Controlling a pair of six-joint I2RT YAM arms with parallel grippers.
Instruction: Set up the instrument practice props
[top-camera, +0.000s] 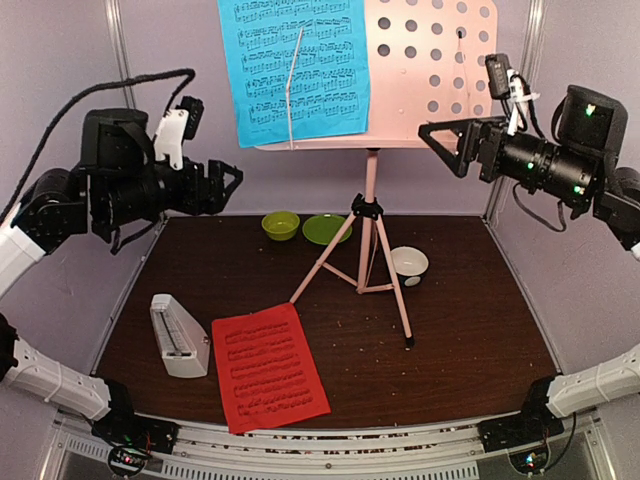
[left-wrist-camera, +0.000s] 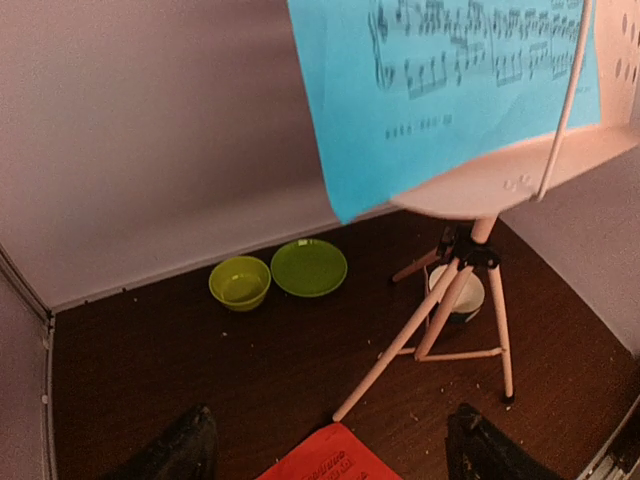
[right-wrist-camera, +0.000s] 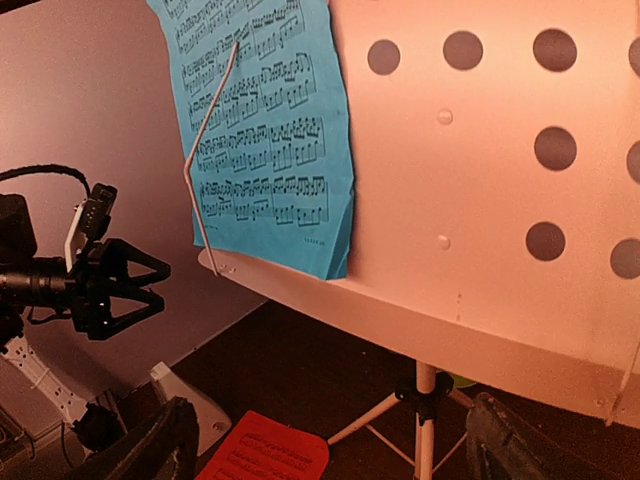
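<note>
The pale pink perforated music stand (top-camera: 430, 70) stands on tripod legs (top-camera: 365, 255) at the table's back middle. A blue sheet-music page (top-camera: 295, 65) rests on its left half under a wire page holder. The red sheet-music page (top-camera: 268, 366) lies flat at the front, and the white pyramid metronome (top-camera: 178, 335) lies to its left. My left gripper (top-camera: 232, 180) is open and empty, raised left of the stand's shelf. My right gripper (top-camera: 440, 140) is open and empty, raised at the shelf's right end. The stand also shows in the right wrist view (right-wrist-camera: 480, 200), and the blue page in the left wrist view (left-wrist-camera: 450, 90).
A green bowl (top-camera: 280, 225) and a green plate (top-camera: 326, 229) sit at the back behind the tripod. A small white bowl with a dark rim (top-camera: 409, 263) sits right of the tripod legs. Purple walls close in the back and sides.
</note>
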